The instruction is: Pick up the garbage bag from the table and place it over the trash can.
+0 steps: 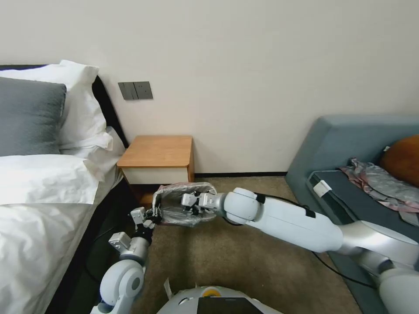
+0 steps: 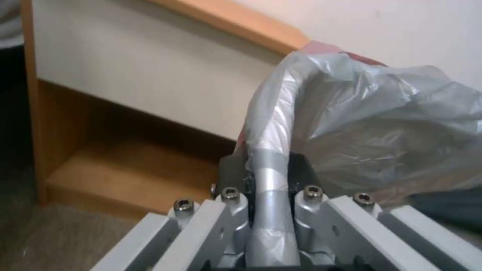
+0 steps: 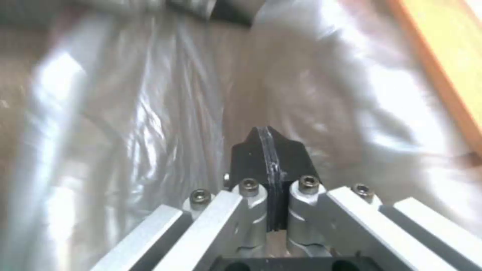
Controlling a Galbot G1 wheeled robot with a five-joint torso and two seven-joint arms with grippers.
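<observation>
the garbage bag [image 1: 185,205] lies draped over the trash can on the carpet, just in front of the table [image 1: 158,158]. the left gripper [image 2: 266,177] is closed tight on the bag-covered rim at the can's left side. the right gripper [image 3: 269,150] sits inside the bag's mouth, its fingers pressed together on a thin fold of plastic.
</observation>
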